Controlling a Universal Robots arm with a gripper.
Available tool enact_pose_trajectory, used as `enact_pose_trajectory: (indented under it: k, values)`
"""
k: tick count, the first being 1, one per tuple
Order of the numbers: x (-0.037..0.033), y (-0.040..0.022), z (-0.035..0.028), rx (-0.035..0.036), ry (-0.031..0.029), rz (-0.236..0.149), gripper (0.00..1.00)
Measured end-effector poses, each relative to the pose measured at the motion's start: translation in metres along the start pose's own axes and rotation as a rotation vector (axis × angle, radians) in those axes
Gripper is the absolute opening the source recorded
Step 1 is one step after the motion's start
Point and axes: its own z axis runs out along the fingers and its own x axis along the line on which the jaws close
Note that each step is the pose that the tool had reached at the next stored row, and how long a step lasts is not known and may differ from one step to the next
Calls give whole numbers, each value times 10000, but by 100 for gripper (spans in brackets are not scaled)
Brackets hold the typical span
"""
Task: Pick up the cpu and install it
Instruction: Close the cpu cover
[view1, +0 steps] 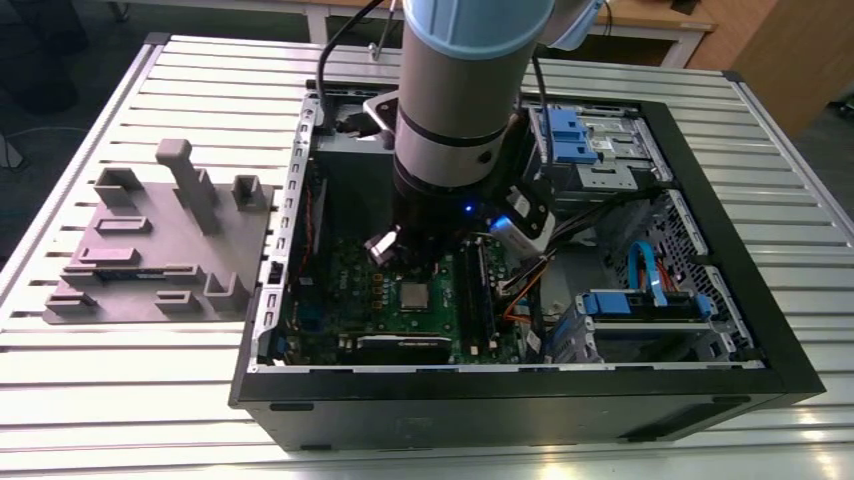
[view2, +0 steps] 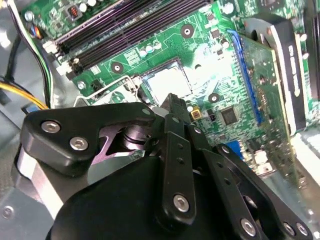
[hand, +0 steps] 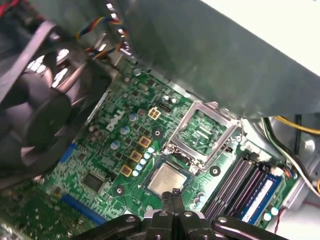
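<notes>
The cpu (hand: 166, 179) lies flat in its socket, lid (hand: 204, 132) raised at its 1 o'clock; my tool (hand: 173, 196) hangs just above, pinched closed, empty.

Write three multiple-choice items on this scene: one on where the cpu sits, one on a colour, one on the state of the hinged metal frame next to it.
1. Where is the cpu?
A) on the grey fixture
B) seated on the motherboard inside the computer case
C) on the slatted table outside the case

2. What colour is the motherboard?
A) green
B) red
C) white

3. The hinged metal frame is:
A) shut over the cpu
B) swung open
C) lying out on the table

Answers:
1. B: the silver square lies flat on the board in both wrist views, with the end effector above it, shut and empty.
2. A: the board is green in every view.
3. B: the frame stands raised beside the cpu, whose top is uncovered.
</notes>
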Motion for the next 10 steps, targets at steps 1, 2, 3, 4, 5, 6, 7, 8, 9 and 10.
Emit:
enact_pose_trajectory:
  k: [1,2,3,4,5,6,7,8,9,10]
  values:
    - [0,0,1,1,6,-178,10]
    - [0,0,1,2,13,-359,10]
    - [0,0,1,4,20,-538,10]
    - [0,0,2,4,25,-695,10]
    - [0,0,2,5,29,-790,10]
    - [0,0,2,5,30,-816,10]
    - [0,0,3,6,30,-817,10]
    - [0,0,3,5,30,-818,10]
    - [0,0,3,5,30,-819,10]
    - [0,0,3,5,30,-819,10]
